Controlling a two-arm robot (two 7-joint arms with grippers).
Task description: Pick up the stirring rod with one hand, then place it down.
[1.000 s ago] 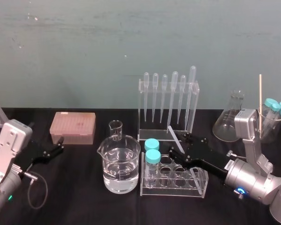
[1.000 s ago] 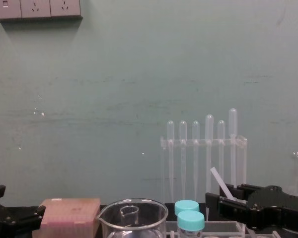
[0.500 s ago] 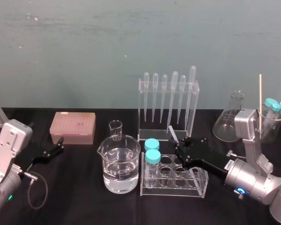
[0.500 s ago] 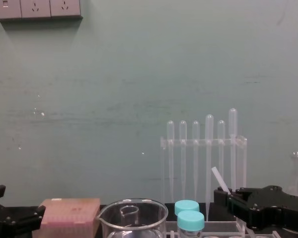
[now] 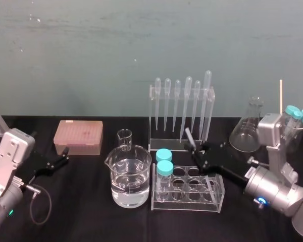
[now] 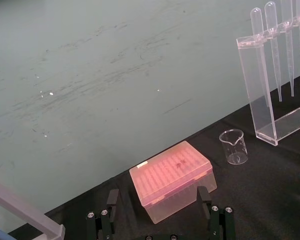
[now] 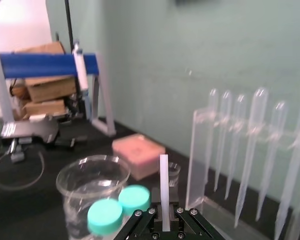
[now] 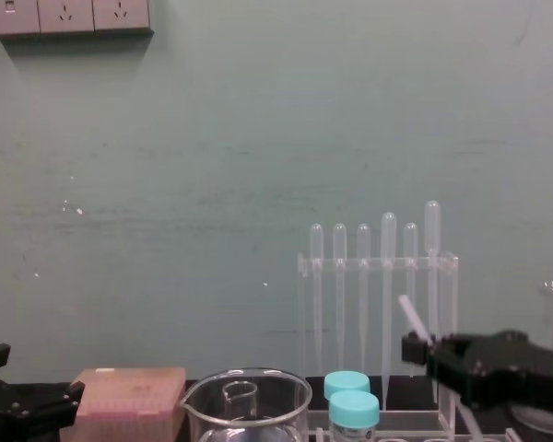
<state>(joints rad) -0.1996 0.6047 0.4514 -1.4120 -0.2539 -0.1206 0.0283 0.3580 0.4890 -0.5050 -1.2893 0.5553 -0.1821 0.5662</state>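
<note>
head view: the right gripper [image 5: 194, 147] stays closed on the upper part of the stirring rod [image 5: 189, 136]. compared with half a second ago, it has risen and drawn back, so the rod now stands steeper. it is clear above the test tube rack [image 5: 217, 195] and just in front of the pipette rack [image 5: 161, 145]. judgement: pick-up is complete and the placing step remains. the left gripper [image 5: 59, 162] is parked, fingers apart, low over the worktop [image 5: 91, 217] near the pink tip box [image 5: 78, 136].
</note>
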